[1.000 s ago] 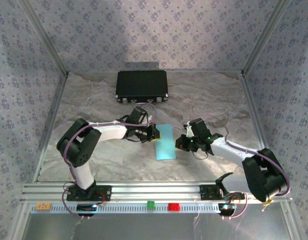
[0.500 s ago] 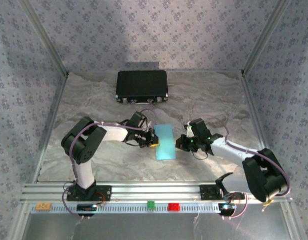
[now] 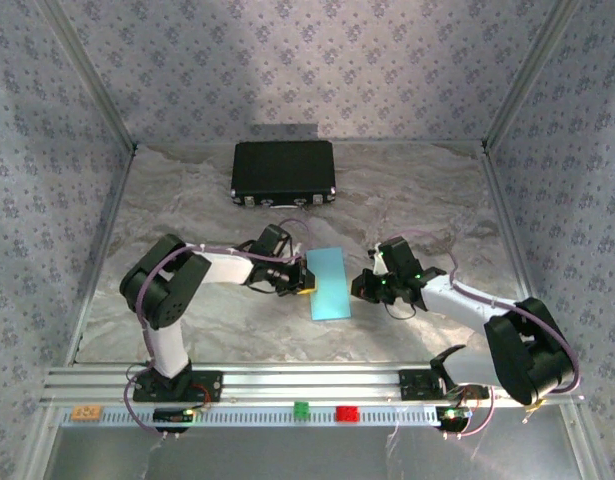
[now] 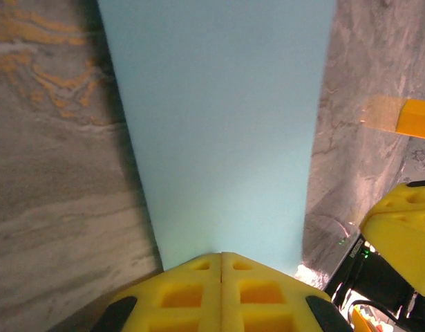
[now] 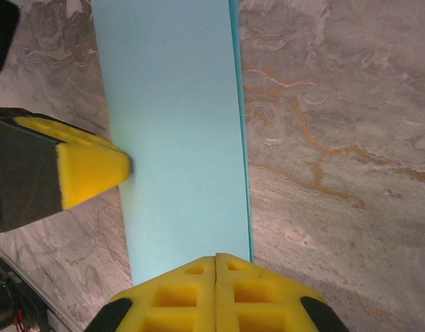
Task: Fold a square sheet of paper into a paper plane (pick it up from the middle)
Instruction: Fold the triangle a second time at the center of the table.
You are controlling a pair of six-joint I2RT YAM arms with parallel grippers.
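right gripper (image 3: 359,285): we see jaws together, tip at the right long edge of the sheet of paper (image 3: 329,284)
left gripper (image 3: 305,281): jaws together, tip touching its left long edge
sheet of paper: flat on the table (image 3: 427,190) between them, long axis running away from us, arms equally near

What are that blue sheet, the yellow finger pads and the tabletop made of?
Blue sheet: looks like thin matte paper, lying flat, with a second layer's edge showing along one side.
Yellow pads: seemingly soft foam or rubber, matte, with moulded square pockets.
Tabletop: grey marble-patterned covering, probably printed cloth or film, since it looks wrinkled.
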